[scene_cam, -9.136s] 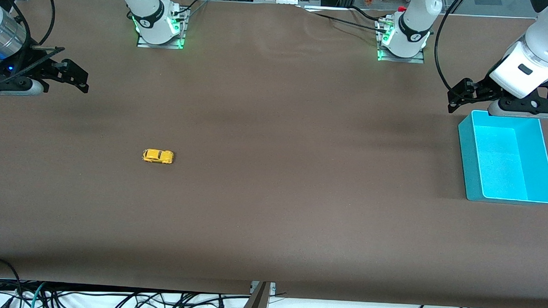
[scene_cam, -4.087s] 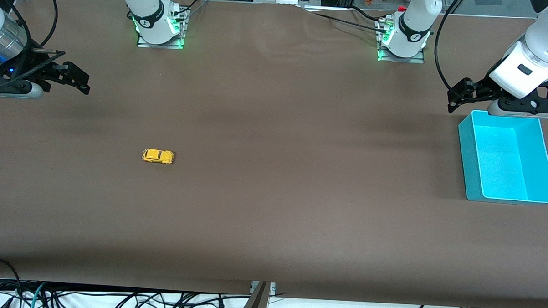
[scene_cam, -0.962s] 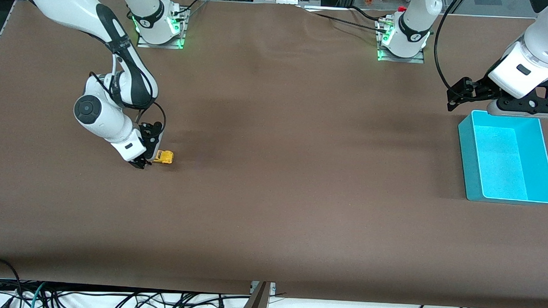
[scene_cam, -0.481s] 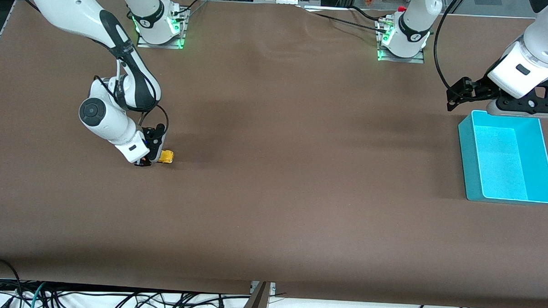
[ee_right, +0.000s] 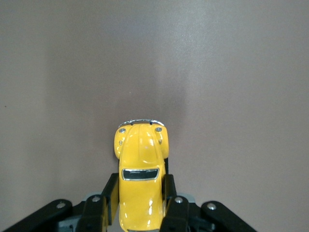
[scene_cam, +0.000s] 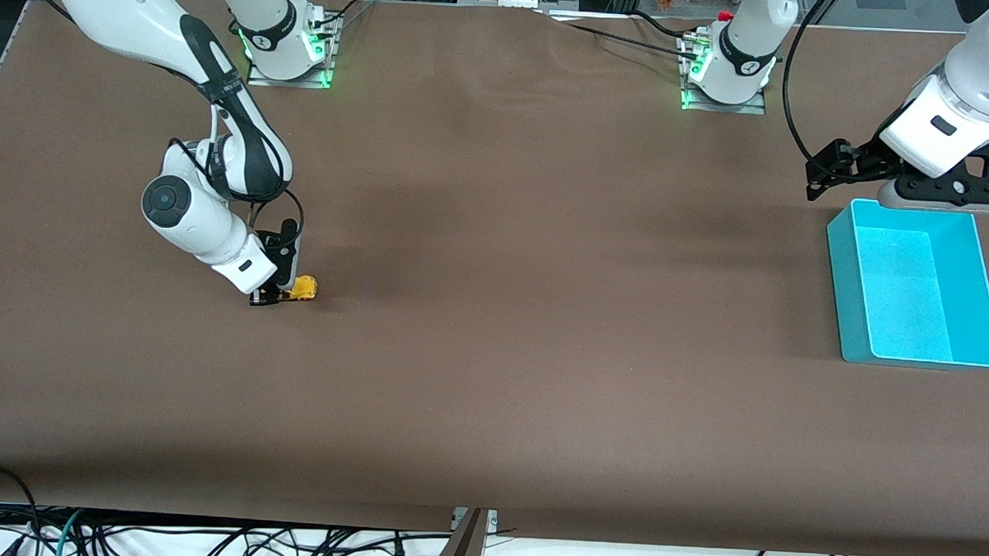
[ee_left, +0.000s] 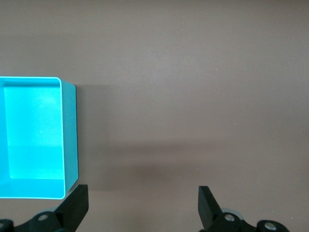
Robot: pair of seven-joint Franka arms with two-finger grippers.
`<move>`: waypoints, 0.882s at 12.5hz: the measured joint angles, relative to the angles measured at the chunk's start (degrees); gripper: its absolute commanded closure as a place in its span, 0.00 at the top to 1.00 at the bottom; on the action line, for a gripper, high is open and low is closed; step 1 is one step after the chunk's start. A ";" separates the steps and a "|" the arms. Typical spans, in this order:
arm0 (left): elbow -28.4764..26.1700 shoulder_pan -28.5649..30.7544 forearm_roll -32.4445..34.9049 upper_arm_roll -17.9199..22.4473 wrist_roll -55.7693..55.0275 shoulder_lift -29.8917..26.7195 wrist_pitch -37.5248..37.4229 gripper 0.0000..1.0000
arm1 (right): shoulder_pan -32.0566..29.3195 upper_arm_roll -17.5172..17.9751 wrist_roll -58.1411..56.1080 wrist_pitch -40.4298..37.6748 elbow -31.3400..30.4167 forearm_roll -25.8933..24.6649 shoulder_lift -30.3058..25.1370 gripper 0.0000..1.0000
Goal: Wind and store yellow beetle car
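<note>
Right gripper down at the table surface toward the right arm's end, clamped on the yellow beetle car. Seen from the right wrist view: both black fingers pressed against the car's sides at its rear half, rounded hood, dark windshield and chrome bumper of the yellow beetle car poking out ahead of the fingertips, right gripper narrowed to the width of the little body. From the front view: only the car's nose showing past the gripper, pointing toward the left arm's end of the table; whether the wheels sit on the surface or just above it, impossible to tell. Left gripper up in the air at the left arm's end, waiting, over bare table just beside the turquoise bin, at the bin's end farther from the front camera. From the left wrist view: black fingers spread wide apart with nothing between them, left gripper over brown surface, the turquoise bin close by with an empty interior. Car and bin well apart, at opposite ends of the table. Cables hanging along the table edge nearest the front camera.
</note>
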 measured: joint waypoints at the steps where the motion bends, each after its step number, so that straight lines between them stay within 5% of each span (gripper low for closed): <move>1: 0.00 -0.08 0.00 -0.04 0.00 0.00 0.00 1.00 | -0.08 0.00 -0.11 -0.02 -0.02 0.00 0.23 0.00; 11: 0.00 -0.26 0.00 -0.14 0.00 0.00 0.00 1.00 | -6.61 0.66 -5.11 -0.46 0.13 0.06 1.43 0.00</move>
